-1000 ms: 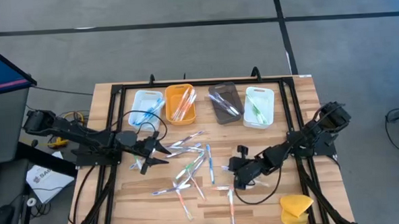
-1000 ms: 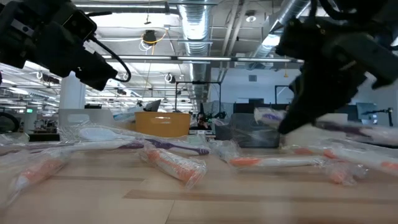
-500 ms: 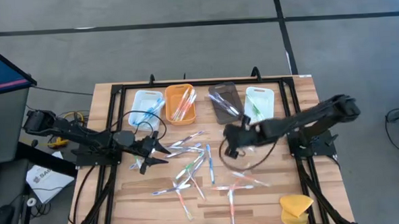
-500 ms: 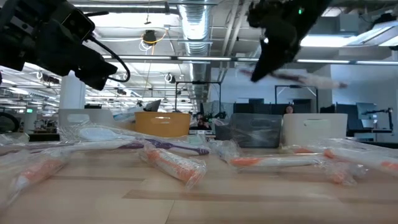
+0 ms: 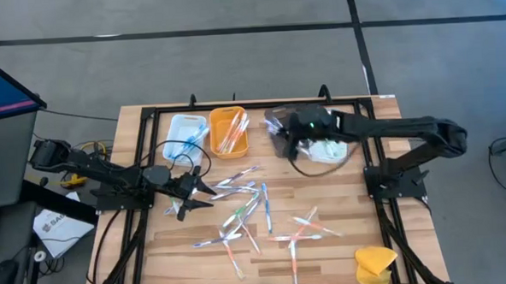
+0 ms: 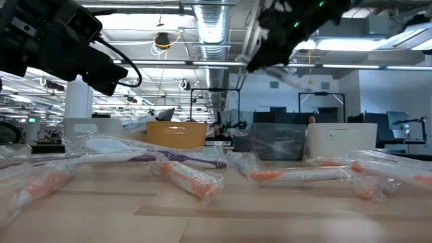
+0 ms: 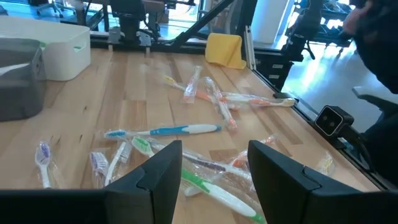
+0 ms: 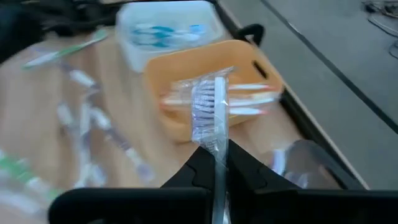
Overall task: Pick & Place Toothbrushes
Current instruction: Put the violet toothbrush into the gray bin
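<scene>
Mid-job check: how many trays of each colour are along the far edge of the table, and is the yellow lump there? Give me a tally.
White trays: 2
Orange tray: 1
Brown tray: 1
Yellow lump: 1, at the near right corner
Total: 5

The right gripper (image 5: 280, 132), low over the front-right of the table a second ago, now hangs above the brown tray (image 5: 284, 129) in the back row, arm stretched across the white tray (image 5: 329, 135); its fingers stay closed on a wrapped toothbrush (image 8: 208, 112), lifted from the loose scatter (image 5: 306, 229) near the front.
</scene>
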`<state>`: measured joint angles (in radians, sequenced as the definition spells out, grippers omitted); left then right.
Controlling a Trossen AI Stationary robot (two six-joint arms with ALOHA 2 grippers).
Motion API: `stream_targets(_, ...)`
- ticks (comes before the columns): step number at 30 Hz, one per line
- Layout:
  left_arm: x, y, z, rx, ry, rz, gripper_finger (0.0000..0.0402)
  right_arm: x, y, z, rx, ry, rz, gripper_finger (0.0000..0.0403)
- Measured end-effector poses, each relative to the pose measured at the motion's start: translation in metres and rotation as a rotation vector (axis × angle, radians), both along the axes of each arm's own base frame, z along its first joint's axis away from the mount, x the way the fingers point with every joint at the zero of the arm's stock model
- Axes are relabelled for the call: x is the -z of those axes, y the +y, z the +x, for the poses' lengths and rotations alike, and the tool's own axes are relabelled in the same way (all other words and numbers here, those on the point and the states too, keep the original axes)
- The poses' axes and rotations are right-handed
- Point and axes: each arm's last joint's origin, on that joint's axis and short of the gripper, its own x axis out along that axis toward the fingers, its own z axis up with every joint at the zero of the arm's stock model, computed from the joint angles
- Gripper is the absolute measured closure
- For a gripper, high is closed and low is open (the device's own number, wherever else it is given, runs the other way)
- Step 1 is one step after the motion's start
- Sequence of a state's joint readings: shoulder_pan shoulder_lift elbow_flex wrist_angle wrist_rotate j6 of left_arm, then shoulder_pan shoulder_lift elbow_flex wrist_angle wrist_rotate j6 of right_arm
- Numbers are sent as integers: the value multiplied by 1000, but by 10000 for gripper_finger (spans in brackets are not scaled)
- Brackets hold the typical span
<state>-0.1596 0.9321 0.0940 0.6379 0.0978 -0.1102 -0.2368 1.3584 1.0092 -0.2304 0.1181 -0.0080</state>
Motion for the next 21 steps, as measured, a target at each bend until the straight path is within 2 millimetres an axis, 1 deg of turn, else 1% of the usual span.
stream_targets(2, 0, 0, 0, 0, 1, -5, 222, 10, -17, 8, 17, -11, -1, 393)
stream_targets(4, 0, 0, 0, 1, 7, -26, 222, 23, -31, 12, 19, 7, 20, 386)
stream_targets(6, 0, 0, 0, 0, 9, -29, 222, 32, -47, 17, 3, -17, 53, 379)
stream_targets(8, 0, 0, 0, 0, 9, -29, 222, 38, -61, 15, 13, -18, 78, 379)
stream_targets(11, 0, 0, 0, 0, 8, -28, 222, 49, -79, 12, 70, 9, 102, 392)
stream_targets(14, 0, 0, 0, 1, 9, -24, 222, 57, -91, 9, 104, 28, 120, 393)
stream_targets(16, 0, 0, 0, 2, 8, -20, 222, 60, -95, 7, 129, 34, 142, 384)
stream_targets(19, 0, 0, 0, 2, 9, -19, 222, 62, -100, 3, 150, 56, 159, 372)
stream_targets(21, 0, 0, 0, 2, 10, -17, 222, 64, -101, 0, 166, 78, 180, 372)
